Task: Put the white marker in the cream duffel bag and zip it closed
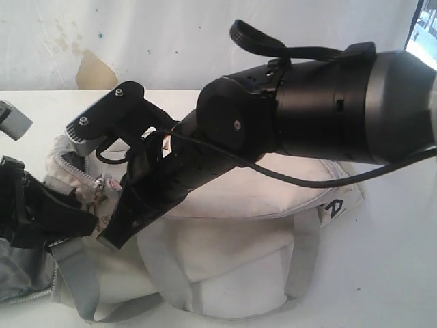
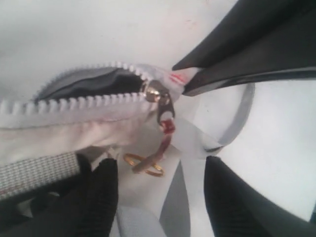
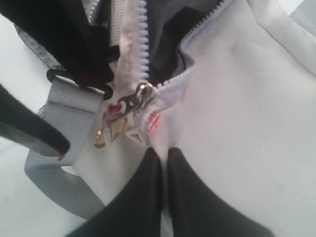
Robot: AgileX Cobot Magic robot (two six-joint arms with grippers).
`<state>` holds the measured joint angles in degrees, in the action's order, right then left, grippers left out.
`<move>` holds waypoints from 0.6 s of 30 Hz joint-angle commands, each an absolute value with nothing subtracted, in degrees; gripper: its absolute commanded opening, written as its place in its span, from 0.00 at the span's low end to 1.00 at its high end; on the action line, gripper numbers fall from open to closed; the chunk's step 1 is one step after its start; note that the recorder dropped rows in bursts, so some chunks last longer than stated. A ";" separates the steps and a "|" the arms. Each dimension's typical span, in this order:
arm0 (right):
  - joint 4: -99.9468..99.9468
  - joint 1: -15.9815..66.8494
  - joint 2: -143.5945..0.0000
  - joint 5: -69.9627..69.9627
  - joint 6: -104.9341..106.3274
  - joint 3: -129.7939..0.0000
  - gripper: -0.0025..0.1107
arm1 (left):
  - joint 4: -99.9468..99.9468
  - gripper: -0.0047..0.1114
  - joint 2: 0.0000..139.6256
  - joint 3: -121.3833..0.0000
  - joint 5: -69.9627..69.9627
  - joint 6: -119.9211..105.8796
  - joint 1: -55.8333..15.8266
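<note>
White table (image 1: 399, 263), cream duffel bag (image 1: 239, 270), logo (image 1: 334, 208) unreadable, left fingers (image 2: 98, 197) spread, right fingers (image 3: 138, 202) together.

In the exterior view the black right arm (image 1: 239, 130) hides from us most of the top of the soft off-white fabric duffel bag (image 1: 232, 266); its left end is cut off at lower left. Its dark grey lining (image 2: 94, 84) is too dim to see into.

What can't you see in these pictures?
- White marker: in no view; the zipper opening shows only dark lining.
- Cream duffel bag top: exterior view, right arm covers it.
- Whether right gripper pinches fabric: right wrist view, its fingertips hide that.
</note>
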<state>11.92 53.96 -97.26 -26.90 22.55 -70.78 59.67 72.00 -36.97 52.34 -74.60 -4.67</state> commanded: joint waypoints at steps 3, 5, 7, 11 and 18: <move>14.69 53.76 -95.81 -26.02 22.05 -72.27 0.02 | 69.59 0.52 71.49 -34.39 48.70 -85.57 -4.73; 14.69 53.76 -95.59 -26.23 22.05 -72.62 0.02 | 73.49 0.52 71.49 -33.58 48.93 -90.18 -4.73; 14.77 53.76 -95.46 -26.23 22.05 -72.60 0.02 | 75.49 0.52 71.49 -32.88 48.60 -93.09 -4.73; 14.77 53.76 -95.46 -26.63 22.05 -72.60 0.02 | 81.17 0.52 71.49 -31.73 47.74 -98.26 -4.73; 14.77 53.76 -95.46 -26.63 22.05 -72.60 0.02 | 85.79 0.52 72.88 -31.73 46.55 -102.87 -4.73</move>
